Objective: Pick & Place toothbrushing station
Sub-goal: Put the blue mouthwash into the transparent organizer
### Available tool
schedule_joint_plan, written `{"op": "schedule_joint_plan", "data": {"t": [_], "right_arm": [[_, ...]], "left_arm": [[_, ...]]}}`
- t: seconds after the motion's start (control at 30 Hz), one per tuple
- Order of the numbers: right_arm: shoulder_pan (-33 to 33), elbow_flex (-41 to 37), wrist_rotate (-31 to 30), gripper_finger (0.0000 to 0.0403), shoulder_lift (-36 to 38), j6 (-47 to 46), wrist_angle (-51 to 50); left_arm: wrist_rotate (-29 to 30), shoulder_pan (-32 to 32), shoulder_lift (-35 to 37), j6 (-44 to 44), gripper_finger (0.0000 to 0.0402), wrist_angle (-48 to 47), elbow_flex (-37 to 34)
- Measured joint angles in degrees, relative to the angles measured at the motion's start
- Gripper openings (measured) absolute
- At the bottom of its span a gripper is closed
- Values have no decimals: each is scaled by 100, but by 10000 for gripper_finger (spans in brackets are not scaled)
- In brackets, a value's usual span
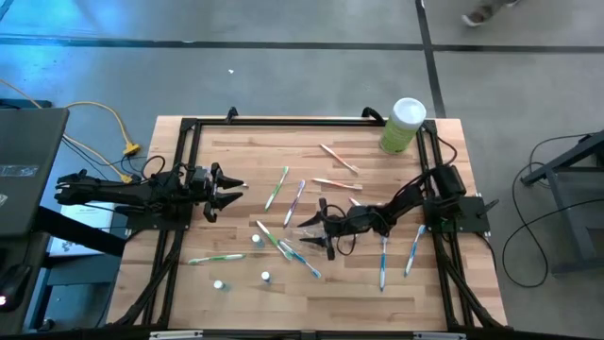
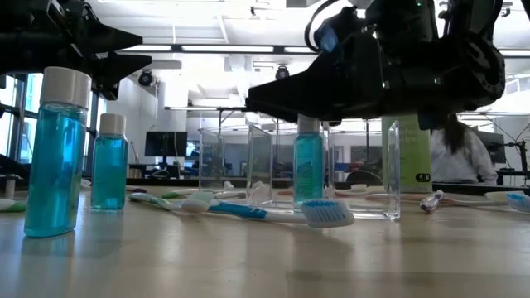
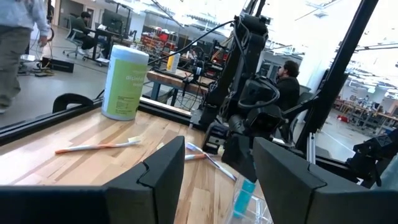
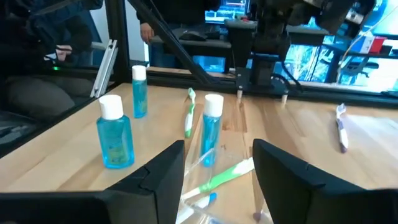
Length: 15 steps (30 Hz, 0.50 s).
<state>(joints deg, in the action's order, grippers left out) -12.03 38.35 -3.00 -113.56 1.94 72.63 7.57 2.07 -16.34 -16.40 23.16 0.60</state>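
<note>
Right gripper (image 1: 316, 233) low over table centre, jaws apart, holding nothing, straddling clear plastic cup (image 4: 202, 163) with small blue bottle (image 4: 211, 127) upright beyond it. Green toothbrush (image 4: 225, 175) lies flat between fingers, long axis slanted across table. More toothbrushes (image 1: 276, 188) scattered flat, pointing various ways. Left gripper (image 1: 229, 187) at left edge, jaws wide, empty
</note>
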Motion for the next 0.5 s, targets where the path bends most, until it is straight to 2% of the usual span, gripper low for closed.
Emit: {"op": "schedule_joint_plan", "data": {"t": [0.2,0.5], "right_arm": [[-8,-2,1,183,697,85,-1087],[-271,-2,-228,184,1950,288,-2725]], "left_arm": [[-15,2,0,-8,186,-1,0],[-428,24,-273,-194,186,230,19]]}}
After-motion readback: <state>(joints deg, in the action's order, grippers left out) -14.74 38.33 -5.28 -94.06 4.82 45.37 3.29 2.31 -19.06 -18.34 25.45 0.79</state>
